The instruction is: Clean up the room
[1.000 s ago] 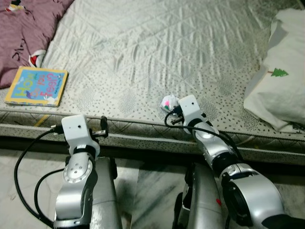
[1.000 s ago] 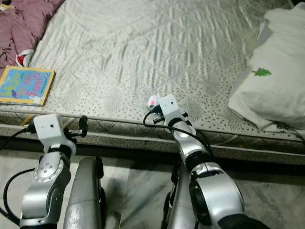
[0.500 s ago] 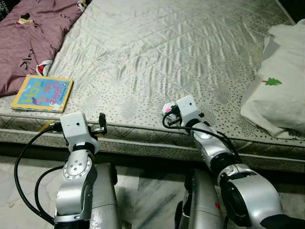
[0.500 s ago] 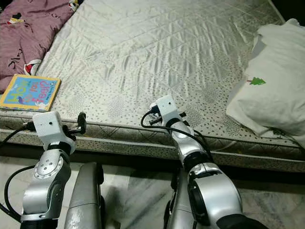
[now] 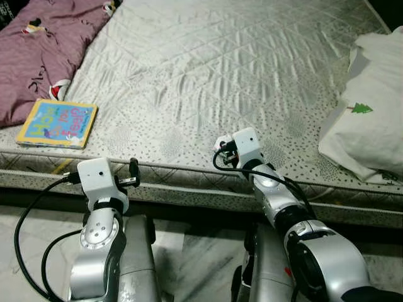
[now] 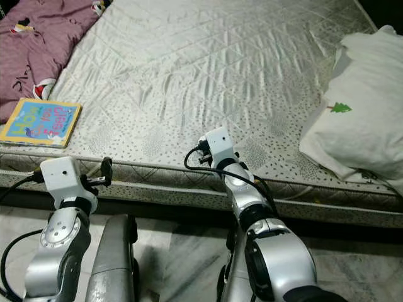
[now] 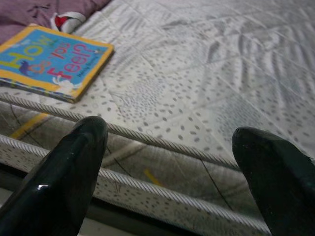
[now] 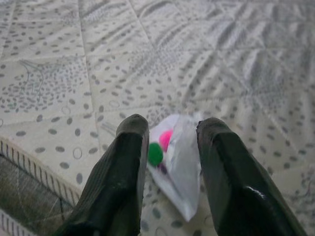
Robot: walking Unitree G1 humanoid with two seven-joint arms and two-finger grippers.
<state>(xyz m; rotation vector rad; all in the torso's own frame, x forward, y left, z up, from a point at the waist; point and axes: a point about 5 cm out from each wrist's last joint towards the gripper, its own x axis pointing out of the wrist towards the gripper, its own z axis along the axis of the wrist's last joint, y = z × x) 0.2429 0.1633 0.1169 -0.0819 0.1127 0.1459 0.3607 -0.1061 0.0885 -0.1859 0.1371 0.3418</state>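
- Left eye view: the right gripper [image 5: 220,146] reaches over the near edge of the bed [image 5: 239,69], on a small white wrapper [image 5: 218,143] with pink and green spots. The left gripper [image 5: 134,171] hangs short of the mattress edge. A picture book [image 5: 57,123] lies near the corner, just beside a maroon blanket [image 5: 38,50]; a white pillow [image 5: 368,119] sits well apart at the other side.
- Right eye view: same scene; the right arm's wrist block covers the wrapper, so the catch cannot be judged here.
- Left wrist view: the left fingers [image 7: 64,177] are spread wide with nothing between them, aimed at the mattress piping, the book ahead and off to one side.
- Right wrist view: the right fingers [image 8: 125,177] stand on either side of the wrapper [image 8: 178,162], close against it, though I cannot tell whether they pinch it firmly.
- Risk: the wrapper looks thin and slippery, so a shallow pinch could let it slide out on lifting. It lies near the edge, so a nudge might push it down to the floor. The fingertips could also snag the quilted cover.
- Against half a second ago: the bed sits in almost the same place. The left arm is lower, and the right wrist has crept slightly toward the wrapper, hiding more of it.
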